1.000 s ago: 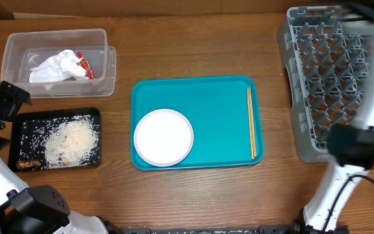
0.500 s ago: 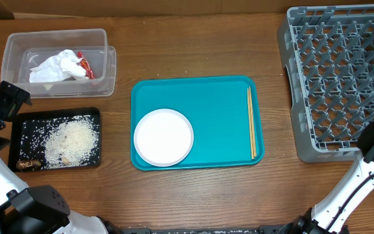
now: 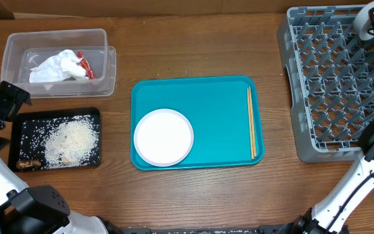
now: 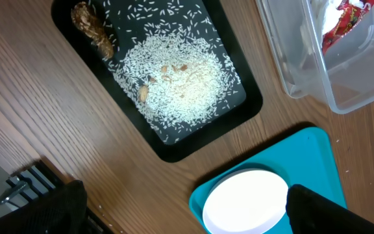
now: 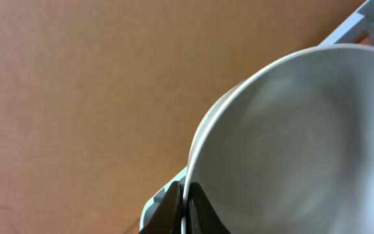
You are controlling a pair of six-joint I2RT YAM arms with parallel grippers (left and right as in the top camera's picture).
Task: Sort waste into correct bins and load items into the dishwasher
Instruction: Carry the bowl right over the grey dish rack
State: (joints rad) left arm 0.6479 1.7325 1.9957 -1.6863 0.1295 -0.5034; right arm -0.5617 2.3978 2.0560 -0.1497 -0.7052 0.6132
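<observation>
Overhead: grey dish rack (image 3: 330, 84) on the bench's (image 3: 193, 52) right side, teal tray (image 3: 219, 104) mid-bench.
Right end effector (image 5: 184, 207): pinching the rim of one white bowl (image 5: 291, 143) above the rack's far right corner, likely ready to be set among the pegs.
Left end effector (image 3: 5, 97): spread wide and empty, just beside the black tray (image 3: 22, 130).
Waste: one napkin (image 3: 54, 65) and one red wrapper (image 3: 85, 67) in the clear tub (image 3: 108, 71); rice (image 3: 73, 140) in the black tray, kept apart by kind.
To load: one plate (image 3: 163, 136) and two chopsticks (image 3: 252, 123) on the teal tray.

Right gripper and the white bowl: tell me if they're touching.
Touching. In the right wrist view the right gripper pinches the rim of the white bowl between its jaws.
</observation>
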